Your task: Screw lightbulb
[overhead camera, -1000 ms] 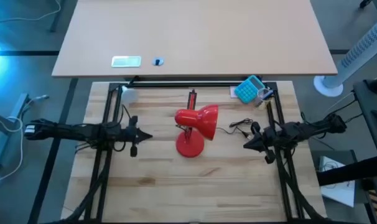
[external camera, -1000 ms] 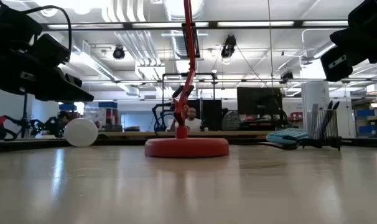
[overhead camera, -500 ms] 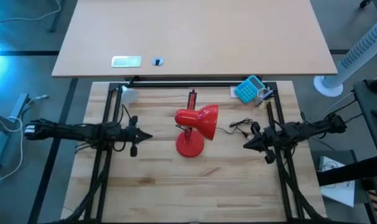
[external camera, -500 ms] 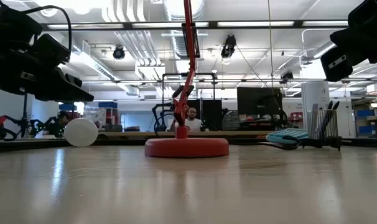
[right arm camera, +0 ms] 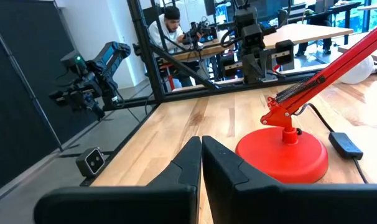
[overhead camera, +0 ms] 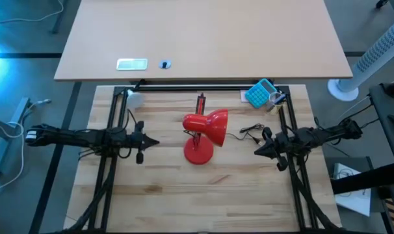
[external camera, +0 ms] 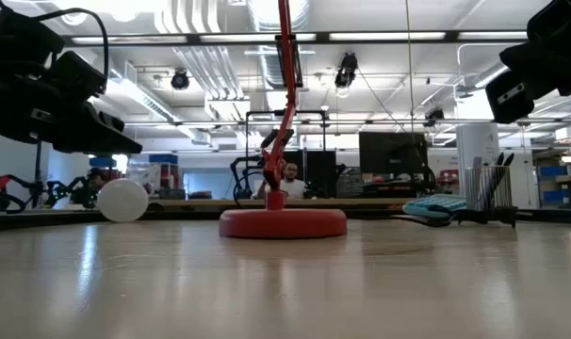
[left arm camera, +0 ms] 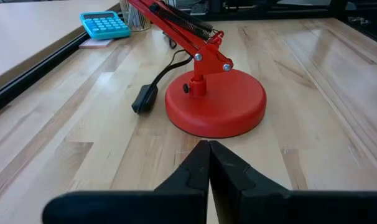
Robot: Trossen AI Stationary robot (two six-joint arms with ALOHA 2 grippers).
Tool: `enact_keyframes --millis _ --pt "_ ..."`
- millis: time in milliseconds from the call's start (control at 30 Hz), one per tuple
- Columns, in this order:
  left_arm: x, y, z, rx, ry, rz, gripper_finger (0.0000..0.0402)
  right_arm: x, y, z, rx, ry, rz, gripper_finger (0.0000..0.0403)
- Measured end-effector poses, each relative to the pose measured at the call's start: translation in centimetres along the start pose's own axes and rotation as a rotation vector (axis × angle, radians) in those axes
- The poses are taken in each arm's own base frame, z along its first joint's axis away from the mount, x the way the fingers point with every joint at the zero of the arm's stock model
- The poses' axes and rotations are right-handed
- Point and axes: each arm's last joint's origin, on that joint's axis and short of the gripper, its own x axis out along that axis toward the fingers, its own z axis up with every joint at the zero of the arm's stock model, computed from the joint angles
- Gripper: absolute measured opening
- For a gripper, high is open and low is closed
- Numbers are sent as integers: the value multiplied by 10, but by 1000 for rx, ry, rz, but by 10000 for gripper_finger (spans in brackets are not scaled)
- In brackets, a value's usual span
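Nothing has moved: both grippers stay pinched shut, empty, flanking the red lamp (overhead camera: 205,133). Beyond-left of it lies the lightbulb (overhead camera: 134,99), nearer the left gripper (overhead camera: 155,142) (right gripper (overhead camera: 257,151) opposite).

pale wooden table (overhead camera: 236,195), butcher-block strips with visible grain and a soft satin sheen, mirrored at table height. the red lamp (overhead camera: 207,127) wears glossy painted metal, its round base (left arm camera: 216,102) smooth and catching highlights, bare metal springs along the arm (left arm camera: 176,22). its cord switch (left arm camera: 144,98) is matt black plastic. the lightbulb (external camera: 122,200) looks frosted white, smooth, possibly glass. the calculator (overhead camera: 259,93) is light blue plastic. both grippers' fingers, left (left arm camera: 208,177) and right (right arm camera: 201,165), show matt black plastic. behind, a smooth beige laminate desk (overhead camera: 203,36).
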Motion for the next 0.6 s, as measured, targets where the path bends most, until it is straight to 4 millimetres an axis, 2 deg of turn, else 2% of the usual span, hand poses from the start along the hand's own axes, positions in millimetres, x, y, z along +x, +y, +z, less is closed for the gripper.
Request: enact_keyframes --millis 200,400,500,600 --pt "0 0 0 0 0 0 0 0 1 6 11 -64 11 9" --pt "0 0 0 0 0 0 0 -4 3 28 -46 -302 -36 9" --pt "0 0 0 0 0 0 0 -10 2 41 12 -469 -150 9" --pt "0 0 0 0 0 0 0 -14 -4 46 168 -577 -355 9"
